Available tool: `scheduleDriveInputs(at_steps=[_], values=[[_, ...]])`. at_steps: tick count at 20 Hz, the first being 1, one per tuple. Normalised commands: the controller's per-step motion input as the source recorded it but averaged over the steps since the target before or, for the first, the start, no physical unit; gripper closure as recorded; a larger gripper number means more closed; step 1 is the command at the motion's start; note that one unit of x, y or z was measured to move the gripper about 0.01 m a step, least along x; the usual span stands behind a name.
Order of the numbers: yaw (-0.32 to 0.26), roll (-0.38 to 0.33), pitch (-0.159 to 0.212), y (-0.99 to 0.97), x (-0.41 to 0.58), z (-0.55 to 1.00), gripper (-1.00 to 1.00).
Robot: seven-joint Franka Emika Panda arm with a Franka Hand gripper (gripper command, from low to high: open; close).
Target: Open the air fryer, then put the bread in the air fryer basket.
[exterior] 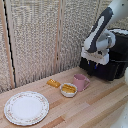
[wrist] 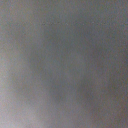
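The black air fryer (exterior: 114, 64) stands at the back on the exterior view's right. My white wrist block (exterior: 96, 54) hangs right in front of its front panel. The gripper (exterior: 92, 62) is dark against the black appliance, so I cannot tell whether it is open or shut. The handle and the basket front are hidden behind the wrist. The small golden-orange bread (exterior: 53, 83) lies flat on the wooden table (exterior: 95, 107), well to the left of the gripper. The wrist view is a uniform grey blur and shows nothing clear.
A pink mug (exterior: 80, 81) stands in front of the fryer, next to a white bowl with yellow food (exterior: 68, 90). A large patterned plate (exterior: 26, 107) lies at the front left. A woven screen (exterior: 40, 35) backs the table.
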Motion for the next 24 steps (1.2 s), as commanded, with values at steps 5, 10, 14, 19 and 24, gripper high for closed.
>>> scheduleDriveInputs(at_steps=[5, 10, 14, 19, 24], values=[[-0.126, -0.002, 0.0, 0.76, 0.268, -0.09, 1.0], [-0.172, -0.015, 0.0, 0.64, 0.212, -0.01, 1.0], [-0.156, -0.024, 0.0, 0.73, 0.147, 0.0, 1.0], [-0.12, -0.055, 0.0, 0.82, 0.076, 0.0, 1.0], [-0.112, -0.063, 0.001, 0.82, 0.071, 0.0, 1.0]])
